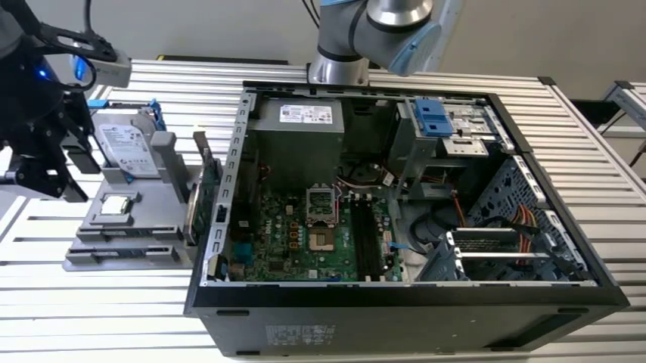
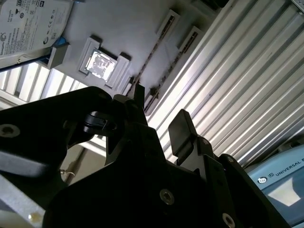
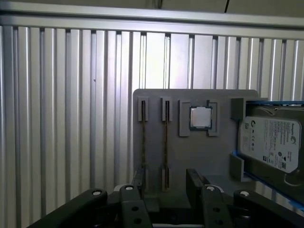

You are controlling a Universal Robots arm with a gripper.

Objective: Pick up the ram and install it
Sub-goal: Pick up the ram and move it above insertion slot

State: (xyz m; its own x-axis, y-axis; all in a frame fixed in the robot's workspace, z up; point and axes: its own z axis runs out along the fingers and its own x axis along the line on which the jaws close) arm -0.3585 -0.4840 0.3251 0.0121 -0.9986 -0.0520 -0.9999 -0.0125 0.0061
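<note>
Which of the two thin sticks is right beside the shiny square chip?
The stick standing nearest the chip. The other stick is farther off, with the first one between it and the chip.

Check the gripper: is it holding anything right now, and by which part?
Nothing is held. The gripper is open with nothing between its jaws, hovering near the two ram sticks that sit in slots of the gray holder.
</note>
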